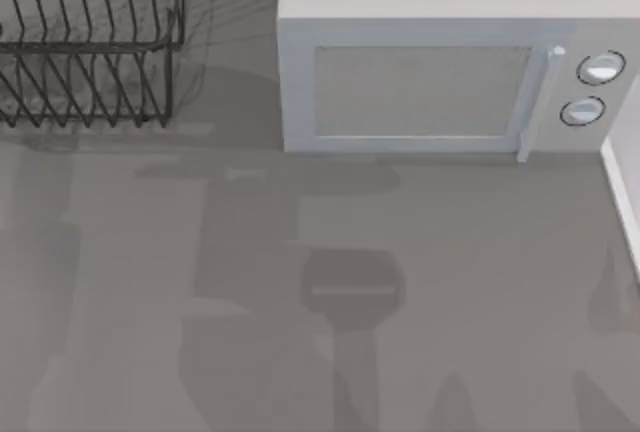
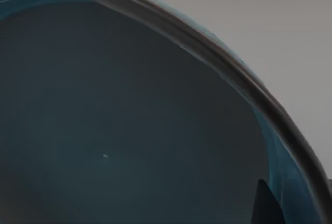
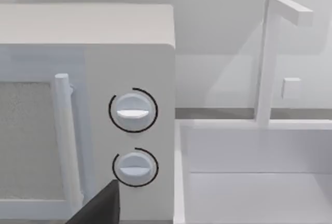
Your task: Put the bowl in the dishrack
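Observation:
The teal-blue bowl (image 2: 129, 120) sits right against the left wrist camera, with its dark rim curving across the view and grey table beyond it. One dark finger (image 2: 267, 203) of my left gripper lies against the bowl's inner wall near the rim, so the gripper holds the bowl. The black wire dishrack (image 1: 90, 52) stands at the table's far left corner in the top view, with nothing among its rods. A dark finger (image 3: 101, 206) of my right gripper shows low in the right wrist view, facing the microwave's knobs.
A pale grey microwave (image 1: 430, 62) stands at the back, right of the dishrack, with its door shut and two knobs (image 3: 133, 111) on its right side. A white sink (image 3: 249, 182) with a tall faucet (image 3: 267, 53) lies beside it at the table's right edge (image 1: 620, 192).

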